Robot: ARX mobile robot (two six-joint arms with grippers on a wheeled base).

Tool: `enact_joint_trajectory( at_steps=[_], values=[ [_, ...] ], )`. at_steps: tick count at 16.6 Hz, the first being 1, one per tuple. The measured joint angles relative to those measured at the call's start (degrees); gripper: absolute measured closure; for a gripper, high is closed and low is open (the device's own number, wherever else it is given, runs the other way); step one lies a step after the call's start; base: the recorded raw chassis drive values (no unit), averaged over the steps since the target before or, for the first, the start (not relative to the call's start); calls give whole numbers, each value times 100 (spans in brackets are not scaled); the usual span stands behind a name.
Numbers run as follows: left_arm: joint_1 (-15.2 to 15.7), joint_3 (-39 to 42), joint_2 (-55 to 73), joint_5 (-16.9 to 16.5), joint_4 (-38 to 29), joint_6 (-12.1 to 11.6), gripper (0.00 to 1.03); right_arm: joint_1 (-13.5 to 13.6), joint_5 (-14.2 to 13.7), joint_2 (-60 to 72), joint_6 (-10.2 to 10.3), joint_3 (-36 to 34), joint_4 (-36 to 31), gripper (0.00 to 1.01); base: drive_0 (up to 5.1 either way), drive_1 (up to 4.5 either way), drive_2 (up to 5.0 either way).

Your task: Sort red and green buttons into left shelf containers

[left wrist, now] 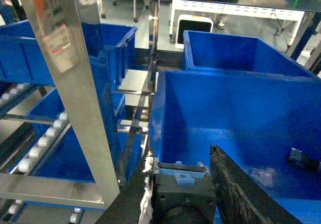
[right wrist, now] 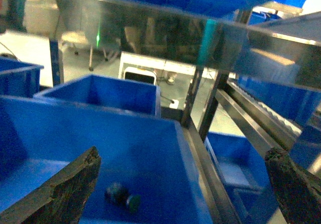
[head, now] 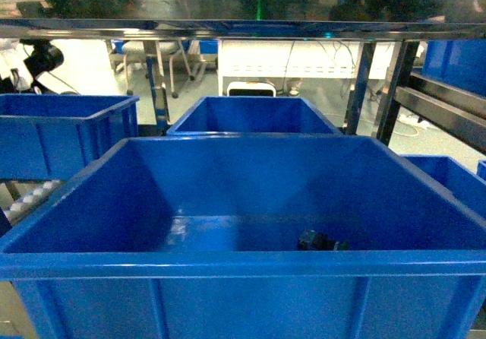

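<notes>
A small dark button with a greenish cap (head: pixel 320 242) lies on its side on the floor of the big blue tub (head: pixel 228 264) in front of me, towards its right. The right wrist view shows this button (right wrist: pixel 123 197) below and left of my open right gripper (right wrist: pixel 184 152), whose fingers (right wrist: pixel 65 189) are spread wide and hold nothing. My left gripper (left wrist: pixel 181 152) is mostly closed on a dark thing over the tub's left wall (left wrist: pixel 159 113), with the button (left wrist: pixel 302 159) far to its right. Left shelf containers (left wrist: pixel 30 53) sit beyond a metal upright. The red button is the dark thing in my left gripper.
A second blue tub (head: pixel 254 115) stands behind the front one, another on the left shelf (head: pixel 61 126), another low on the right (head: pixel 456 179). A steel shelf rail (head: pixel 243 27) crosses overhead. Metal uprights (left wrist: pixel 70 93) and roller tracks (left wrist: pixel 35 148) flank the left; slanted rails (right wrist: pixel 235 118) flank the right.
</notes>
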State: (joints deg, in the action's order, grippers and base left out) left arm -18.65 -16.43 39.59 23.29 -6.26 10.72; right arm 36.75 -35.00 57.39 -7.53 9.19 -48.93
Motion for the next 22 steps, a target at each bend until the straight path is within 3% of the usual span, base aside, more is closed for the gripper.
enact_joint_trajectory(
  at_steps=[2, 3, 4, 6, 8, 16, 17, 18, 20, 22],
  values=[
    [-2, 0, 0, 0, 2, 0, 76, 767, -896, -511, -256, -396, 229, 3, 0, 0, 0],
    [-2, 0, 0, 0, 4, 0, 76, 1071, -1217, -525, -345, -422, 199, 3, 0, 0, 0],
    [0, 0, 0, 2, 2, 0, 76, 1290, -1366, -358, -470, -446, -149, 3, 0, 0, 0],
    [0, 0, -2, 2, 2, 0, 76, 1414, -1360, -35, -778, -459, -527, 3, 0, 0, 0],
    [4, 0, 4, 4, 7, 0, 76, 1414, -1364, -50, -879, -470, -560, 3, 0, 0, 0],
    [0, 0, 4, 2, 4, 0, 76, 1419, -1366, -50, -909, -472, -555, 3, 0, 0, 0],
    [0, 0, 4, -2, 2, 0, 76, 1294, -1300, -153, -605, -522, -278, 11, 0, 0, 0],
    [0, 0, 2, 4, 4, 0, 76, 896, -1016, -717, -94, -774, 343, 24, 0, 0, 0],
    [11, 0, 4, 22, 4, 0, 76, 393, -603, -1526, 293, -844, 994, 38, 0, 0, 0],
    [-4, 0, 4, -2, 2, 0, 76, -317, 129, -2739, 535, -846, 2006, 61, 0, 0, 0]
  ],
)
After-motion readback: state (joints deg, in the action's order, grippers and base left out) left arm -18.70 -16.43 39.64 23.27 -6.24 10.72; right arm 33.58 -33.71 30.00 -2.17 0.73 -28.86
